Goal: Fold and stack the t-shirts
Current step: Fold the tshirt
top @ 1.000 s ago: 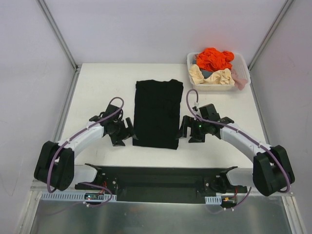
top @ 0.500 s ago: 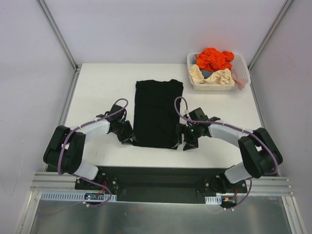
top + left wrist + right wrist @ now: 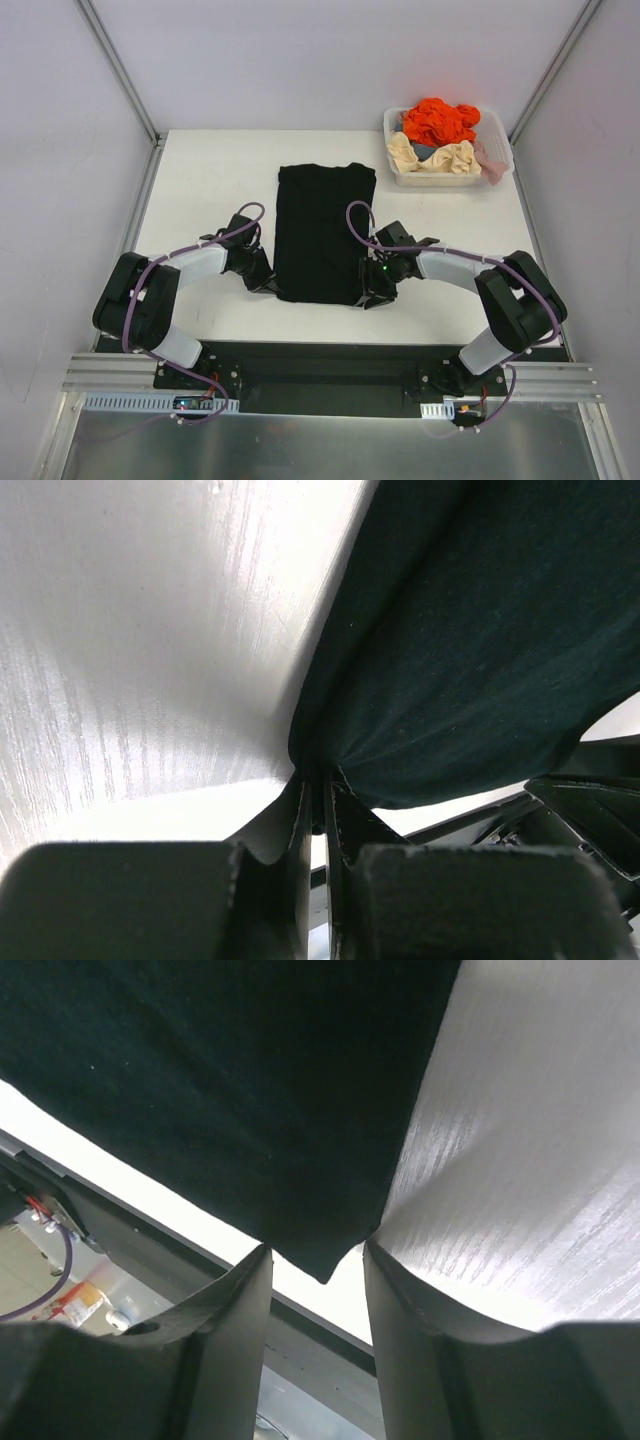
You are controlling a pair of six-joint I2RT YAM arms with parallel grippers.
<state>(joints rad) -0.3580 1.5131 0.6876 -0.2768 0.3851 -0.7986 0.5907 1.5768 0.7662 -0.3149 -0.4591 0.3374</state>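
Note:
A plain black t-shirt (image 3: 322, 230) lies flat as a folded rectangle in the middle of the white table. My left gripper (image 3: 272, 285) is at its near left corner and is shut on the hem (image 3: 318, 775), which bunches the cloth (image 3: 480, 660) between the fingers. At the near right corner, my right gripper (image 3: 366, 295) has its jaws still apart. The corner tip of the shirt (image 3: 230, 1080) hangs between the right gripper's fingertips (image 3: 316, 1248), and neither pad presses it. Orange (image 3: 438, 120), cream (image 3: 440, 157) and pink (image 3: 490, 160) t-shirts lie crumpled in the basket.
The white plastic basket (image 3: 447, 181) stands at the table's far right corner. Bare white table (image 3: 200, 180) lies on both sides of the black shirt. The black base rail (image 3: 320, 365) runs along the near edge, close behind both grippers.
Both grippers slid inward to the black shirt's near corners. The left one closed on its corner. The right one's jaws narrowed around the other corner.

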